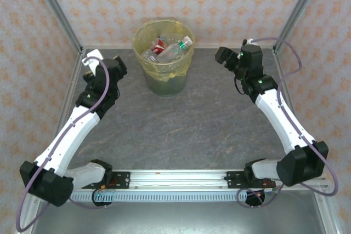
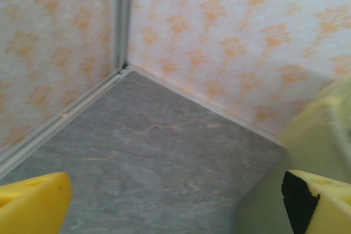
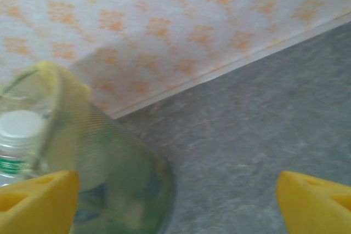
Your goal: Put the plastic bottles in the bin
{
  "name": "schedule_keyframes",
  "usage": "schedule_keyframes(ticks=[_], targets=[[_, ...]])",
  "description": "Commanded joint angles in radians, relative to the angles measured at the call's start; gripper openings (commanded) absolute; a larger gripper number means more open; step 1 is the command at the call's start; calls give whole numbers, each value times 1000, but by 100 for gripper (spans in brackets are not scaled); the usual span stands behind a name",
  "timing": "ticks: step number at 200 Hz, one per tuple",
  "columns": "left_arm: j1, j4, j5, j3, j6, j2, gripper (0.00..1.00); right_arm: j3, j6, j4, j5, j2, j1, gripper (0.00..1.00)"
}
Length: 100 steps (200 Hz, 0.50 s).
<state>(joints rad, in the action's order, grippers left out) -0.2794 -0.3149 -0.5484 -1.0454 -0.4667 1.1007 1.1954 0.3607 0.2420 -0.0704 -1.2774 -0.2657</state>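
Grey stone-look table (image 1: 192, 130) sits between walls with orange flower paper (image 1: 219, 4). My left gripper (image 2: 175, 204) is wide open and holds nothing, near one side of the round bin with the yellow bag (image 1: 164, 83). My right gripper (image 3: 175, 198) is wide open too, and empty, near the bin's other side. The small plastic bottles (image 1: 164, 49) I can see lie inside the bin. One clear bottle with a white cap (image 3: 19, 135) pokes up by the rim.

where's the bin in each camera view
top external: bin far centre, near the back wall.
left wrist: bin at the right edge, blurred.
right wrist: bin lower left.
shared landmark: the patterned back wall's seam with the grey table.
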Motion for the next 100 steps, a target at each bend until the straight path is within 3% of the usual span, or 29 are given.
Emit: schedule_keyframes(ticks=[1,61,81,100], targets=[[44,89,-53,142,-7,-66,99,-109,-41,-81,222,75,5,95],[156,259,-177,439,5,-43,99,-530,-143,-428,549,133,6,100],[173,397,-235,517,48,7,99,-620,-170,-548,636,101,6,100],[180,556,-189,574,139,47,99,-661,-172,-619,752,21,9,100]])
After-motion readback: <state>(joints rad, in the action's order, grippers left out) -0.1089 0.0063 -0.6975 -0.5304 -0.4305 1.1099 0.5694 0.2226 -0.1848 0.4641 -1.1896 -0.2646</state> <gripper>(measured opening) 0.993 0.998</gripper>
